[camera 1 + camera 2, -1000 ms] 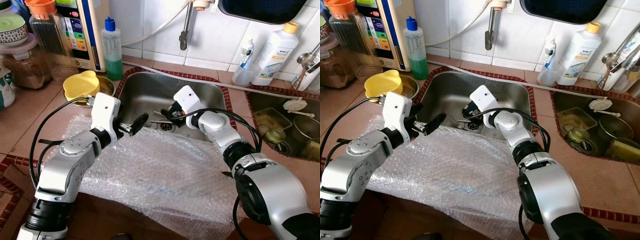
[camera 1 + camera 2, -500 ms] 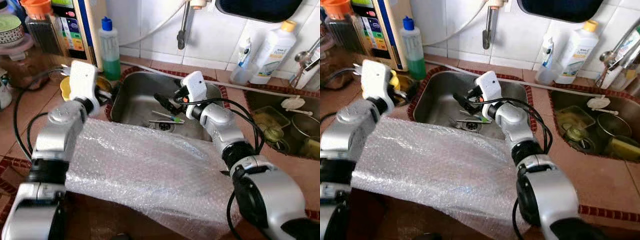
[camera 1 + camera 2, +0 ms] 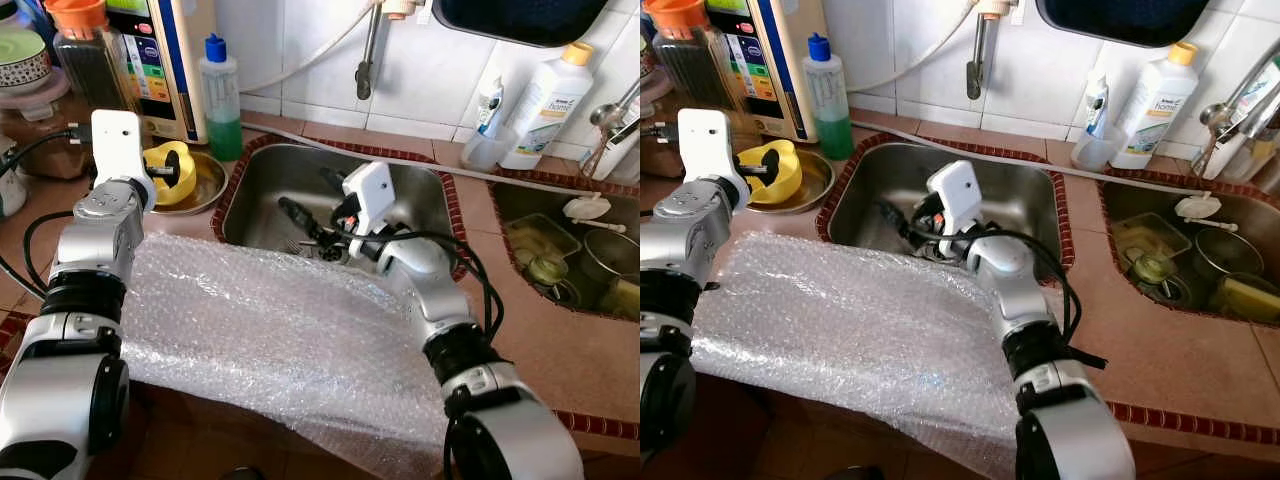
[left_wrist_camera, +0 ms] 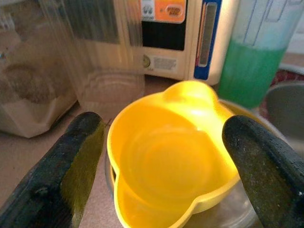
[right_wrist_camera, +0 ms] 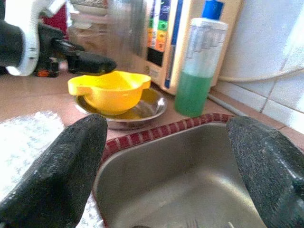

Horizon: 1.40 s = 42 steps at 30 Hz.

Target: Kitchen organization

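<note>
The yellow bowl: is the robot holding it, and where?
No. The left gripper is open, its fingers either side of the yellow bowl, not closed on it.

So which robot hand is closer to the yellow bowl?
Left. The left gripper is open right at the yellow bowl; the right gripper is over in the sink.

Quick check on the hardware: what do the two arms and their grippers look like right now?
Both arms are glossy silver with rounded segments, black bands at the joints and loose black cables looping alongside. Each wrist carries a white, boxy housing. The left gripper and right gripper each have two long, matte black fingers with rounded tips and a rough, grainy surface.
</note>
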Motion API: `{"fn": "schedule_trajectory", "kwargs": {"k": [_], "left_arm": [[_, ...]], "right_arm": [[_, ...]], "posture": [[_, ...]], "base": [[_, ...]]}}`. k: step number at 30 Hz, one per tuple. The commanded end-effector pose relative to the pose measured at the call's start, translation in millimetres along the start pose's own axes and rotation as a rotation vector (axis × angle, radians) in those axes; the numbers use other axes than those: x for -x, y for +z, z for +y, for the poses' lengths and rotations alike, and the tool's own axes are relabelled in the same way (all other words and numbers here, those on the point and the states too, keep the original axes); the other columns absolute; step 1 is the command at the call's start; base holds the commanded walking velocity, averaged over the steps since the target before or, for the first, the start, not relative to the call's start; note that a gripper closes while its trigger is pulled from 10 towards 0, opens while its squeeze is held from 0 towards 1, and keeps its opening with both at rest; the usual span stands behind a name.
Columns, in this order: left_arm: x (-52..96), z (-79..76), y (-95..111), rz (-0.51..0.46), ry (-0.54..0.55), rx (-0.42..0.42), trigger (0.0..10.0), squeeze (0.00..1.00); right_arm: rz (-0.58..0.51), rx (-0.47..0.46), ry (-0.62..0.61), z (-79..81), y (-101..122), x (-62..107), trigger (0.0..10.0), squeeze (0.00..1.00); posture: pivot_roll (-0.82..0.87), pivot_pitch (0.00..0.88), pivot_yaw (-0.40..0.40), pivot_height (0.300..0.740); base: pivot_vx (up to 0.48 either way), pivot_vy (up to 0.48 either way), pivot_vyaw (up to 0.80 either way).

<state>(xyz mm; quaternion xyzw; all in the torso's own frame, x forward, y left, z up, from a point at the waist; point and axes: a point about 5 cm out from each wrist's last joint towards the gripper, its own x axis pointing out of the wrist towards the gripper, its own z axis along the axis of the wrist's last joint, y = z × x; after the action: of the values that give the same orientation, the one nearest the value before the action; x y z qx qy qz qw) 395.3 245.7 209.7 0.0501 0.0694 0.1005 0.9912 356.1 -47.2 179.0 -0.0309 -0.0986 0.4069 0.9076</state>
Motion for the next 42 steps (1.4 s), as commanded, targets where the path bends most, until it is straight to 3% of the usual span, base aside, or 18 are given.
{"fn": "schedule_trajectory", "kwargs": {"k": [1, 15, 23, 24, 25, 27, 28, 29, 30, 31, 42], "left_arm": [[-1.6, 1.3, 7.8, -0.03, 0.018, -0.032, 10.0, 0.0], [-3.2, 14.3, -9.9, 0.039, 0.069, 0.015, 10.0, 0.0], [-3.7, 7.4, -22.1, 0.103, 0.015, 0.106, 10.0, 0.0], [-3.7, 5.3, -22.6, 0.103, 0.004, 0.119, 9.7, 0.0], [-3.9, 3.2, -23.4, 0.111, -0.009, 0.124, 7.4, 0.0], [-4.0, 2.4, -23.8, 0.115, -0.014, 0.13, 7.4, 0.0], [-4.0, 2.8, -24.9, 0.124, -0.013, 0.138, 1.7, 0.0], [-4.0, 3.2, -25.2, 0.126, -0.011, 0.139, 1.7, 0.0], [-3.9, 4.0, -25.9, 0.13, -0.006, 0.156, 0.4, 0.0], [-3.9, 4.2, -26.4, 0.135, -0.006, 0.168, 0.0, 0.0], [-3.1, 12.5, -30.2, 0.157, 0.02, 0.216, 0.0, 0.0]], "right_arm": [[-0.012, 0.026, -0.001, -0.2, 9.2, 0.5, 10.0, 1.0], [0.017, 0.053, 0.014, 6.3, 12.8, 5.1, 10.0, 1.0], [0.027, 0.06, 0.013, 6.1, 14.1, 7.2, 10.0, 1.0], [0.028, 0.061, 0.013, 6.1, 14.4, 7.4, 10.0, 1.0], [0.03, 0.062, 0.015, 6.2, 14.5, 7.7, 10.0, 1.0], [0.031, 0.063, 0.015, 6.3, 14.5, 7.8, 10.0, 1.0], [0.032, 0.065, 0.016, 6.3, 14.7, 7.8, 10.0, 1.0], [0.033, 0.066, 0.016, 6.3, 14.7, 7.8, 10.0, 1.0], [0.033, 0.067, 0.016, 6.3, 14.8, 7.9, 10.0, 1.0], [0.034, 0.068, 0.015, 6.1, 14.8, 8.0, 10.0, 1.0], [0.043, 0.081, 0.008, 2.3, 15.6, 7.9, 10.0, 0.96]], "posture": [[0.12, 0.037, -0.042, 0.74], [0.11, 0.041, -0.049, 0.74], [0.1, 0.041, -0.051, 0.74], [0.1, 0.041, -0.051, 0.74], [0.11, 0.041, -0.051, 0.74], [0.11, 0.041, -0.051, 0.74], [0.1, 0.039, -0.051, 0.74], [0.1, 0.039, -0.051, 0.74], [0.1, 0.04, -0.049, 0.74], [0.1, 0.04, -0.05, 0.74], [0.11, 0.041, -0.052, 0.74]], "base": [[0.0, 0.0, 0.0], [0.0, 0.0, 0.0], [0.0, 0.0, 0.0], [0.0, 0.0, 0.0], [0.0, 0.0, 0.0], [0.0, 0.0, 0.0], [0.0, 0.0, 0.0], [0.0, 0.0, 0.0], [0.0, 0.0, 0.0], [0.0, 0.0, 0.0], [0.0, 0.0, 0.0]]}}
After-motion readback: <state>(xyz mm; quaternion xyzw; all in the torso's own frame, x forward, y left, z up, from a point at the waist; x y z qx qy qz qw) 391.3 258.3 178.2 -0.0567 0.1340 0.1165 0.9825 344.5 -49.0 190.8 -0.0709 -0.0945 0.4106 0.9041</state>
